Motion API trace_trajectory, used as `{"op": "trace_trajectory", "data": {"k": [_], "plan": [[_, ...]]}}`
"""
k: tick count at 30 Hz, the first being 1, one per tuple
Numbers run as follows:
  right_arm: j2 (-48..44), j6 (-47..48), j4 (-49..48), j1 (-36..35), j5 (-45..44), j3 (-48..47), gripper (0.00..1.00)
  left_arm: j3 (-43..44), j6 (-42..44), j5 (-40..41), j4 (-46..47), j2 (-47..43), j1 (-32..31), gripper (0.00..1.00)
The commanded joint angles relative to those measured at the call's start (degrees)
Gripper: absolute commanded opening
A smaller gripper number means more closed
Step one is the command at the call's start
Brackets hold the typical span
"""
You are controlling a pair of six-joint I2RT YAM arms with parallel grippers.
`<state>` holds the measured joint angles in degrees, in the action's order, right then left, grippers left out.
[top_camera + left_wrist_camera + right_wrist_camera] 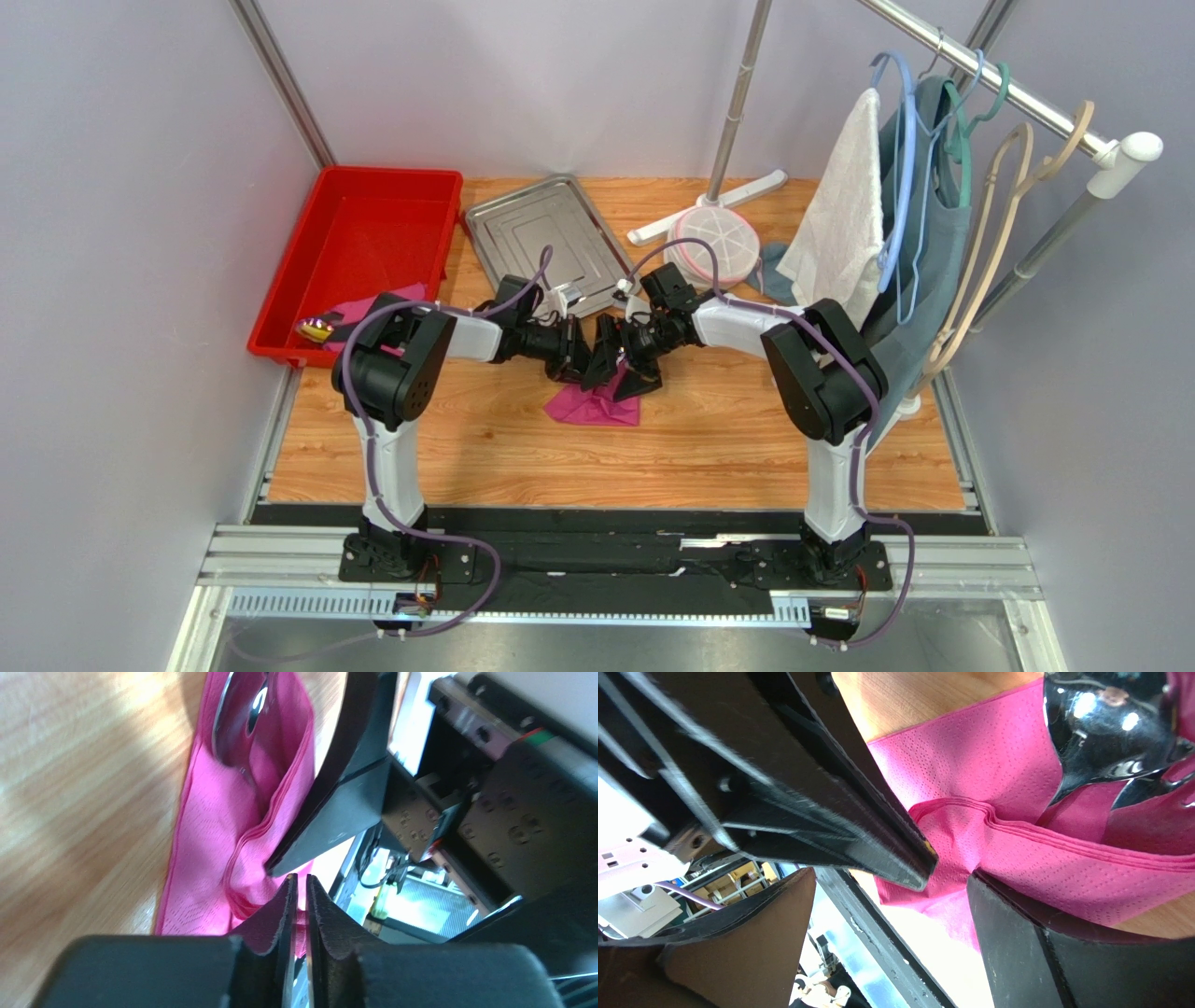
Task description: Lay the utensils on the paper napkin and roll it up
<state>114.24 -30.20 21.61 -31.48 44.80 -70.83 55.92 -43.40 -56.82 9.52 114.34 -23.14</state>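
Top external view shows you both arms meeting over the paper napkin (596, 406). It lies crumpled near the middle of the wooden table (758, 434), on the near side of the steel tray (547, 231).

In the left wrist view a shiny spoon (242, 714) sits inside the pink fold, so at least one of the utensils is on the napkin. I can see another beside it.

You look to be at the rolling step. Your left gripper (300, 882) is almost closed. Pink paper shows in the thin slit, so it seems to be pinching the napkin's folded edge. Your right gripper (891, 882) is wide open and holds nothing, and the fold lies between its fingers.

Next, I think you should close the right one on the fold, then turn the paper over the utensils. Go gently, because thin paper can tear and the spoon could slip out.
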Motion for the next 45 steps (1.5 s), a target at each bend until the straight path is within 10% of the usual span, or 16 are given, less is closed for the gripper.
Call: {"op": "trace_trajectory", "data": {"k": [1, 13, 19, 40, 45], "plan": [[-1.6, 0.1, -2.0, -0.3, 1.3, -0.4, 0.86, 0.2, 6.5, -0.8, -5.3, -1.8, 0.2, 0.11], [-9.4, -0.4, 1.5, 0.7, 1.8, 0.1, 0.58, 2.8, 12.3, 5.0, -14.3, -1.2, 0.4, 0.00], [-10.3, 4.1, 4.7, 0.7, -8.0, -0.8, 0.00, 2.8, 11.9, 5.4, -14.1, -1.1, 0.3, 0.00], [1.1, 5.9, 4.5, -2.2, -18.4, -5.8, 0.00, 1.8, 11.7, 6.4, -13.3, -2.0, 0.5, 0.01], [3.2, 5.9, 4.5, -2.1, -18.7, -4.3, 0.00, -1.4, 8.4, 4.0, -5.7, -8.1, 1.5, 0.16]]}}
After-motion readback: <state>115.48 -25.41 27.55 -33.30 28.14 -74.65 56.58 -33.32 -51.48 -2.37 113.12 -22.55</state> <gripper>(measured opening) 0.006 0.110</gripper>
